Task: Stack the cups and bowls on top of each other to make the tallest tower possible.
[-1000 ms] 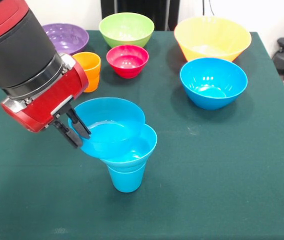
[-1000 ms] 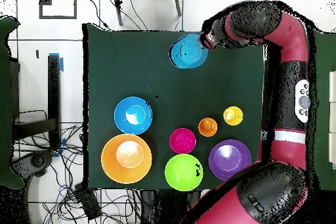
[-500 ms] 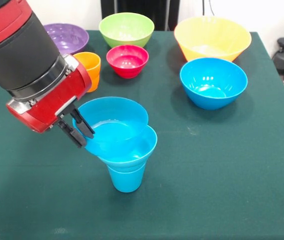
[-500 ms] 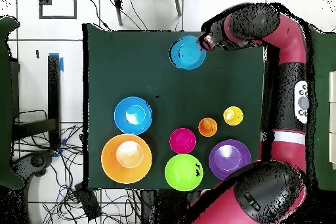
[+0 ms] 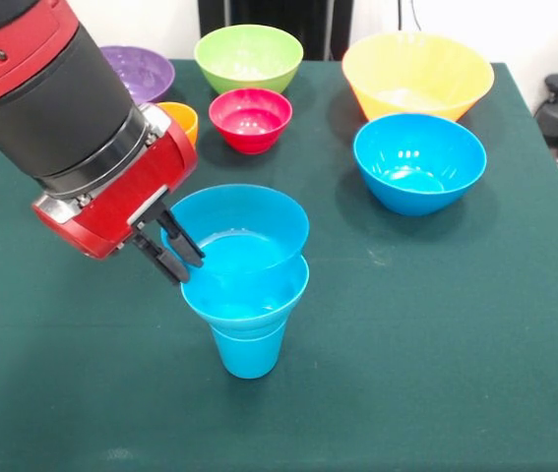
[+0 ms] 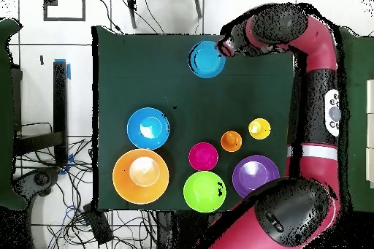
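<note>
You are placing a blue bowl [image 5: 239, 231] on the tower [image 5: 247, 305], which so far is a blue cup [image 5: 249, 349] standing on the green table [image 5: 436, 334] with a smaller blue bowl [image 5: 249, 290] seated in its mouth. The gripper [image 5: 172, 254] has its fingers clamped on the carried bowl's rim, on the side away from the big blue bowl [image 5: 418, 162]. That bowl is tilted and sits off-centre over the tower, shifted toward the red bowl [image 5: 250, 119]; its underside looks to be touching the lower bowl, though you cannot be sure from here.

Bring it level and centred over the cup before you let go (a narrow base will not forgive a sideways push). Lower gently, then open the fingers without dragging the rim.

The spare pieces stand well apart from the tower: beyond the red bowl the green bowl [image 5: 249, 56], beside it the orange cup [image 5: 182, 118] and purple bowl [image 5: 141, 71], and the yellow-orange bowl [image 5: 417, 74] behind the big blue one. The yellow cup [image 6: 259, 128] shows only from overhead.
</note>
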Motion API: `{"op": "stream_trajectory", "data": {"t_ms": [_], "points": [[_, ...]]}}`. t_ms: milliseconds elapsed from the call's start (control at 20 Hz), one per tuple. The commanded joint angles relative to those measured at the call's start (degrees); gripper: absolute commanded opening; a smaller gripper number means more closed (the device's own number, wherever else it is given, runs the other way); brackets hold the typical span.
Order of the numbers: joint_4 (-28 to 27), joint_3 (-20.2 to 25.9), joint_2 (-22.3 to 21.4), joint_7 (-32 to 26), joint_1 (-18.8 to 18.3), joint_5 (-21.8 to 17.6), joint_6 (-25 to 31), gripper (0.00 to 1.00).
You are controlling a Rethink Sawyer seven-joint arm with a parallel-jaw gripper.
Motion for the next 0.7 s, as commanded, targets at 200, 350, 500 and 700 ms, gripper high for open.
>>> {"op": "stream_trajectory", "data": {"t_ms": [200,350,500,700], "points": [[4.31,-5.7,-0.55,12.63,2.63,2.27,-4.67,0.0],[4.92,-6.08,-0.81,13.33,2.8,3.16,-5.03,0.0],[4.46,-6.92,-0.69,13.42,3.26,4.19,-4.27,0.0],[3.42,-7.34,-0.06,12.43,3.63,5.16,-4.07,0.0]]}}
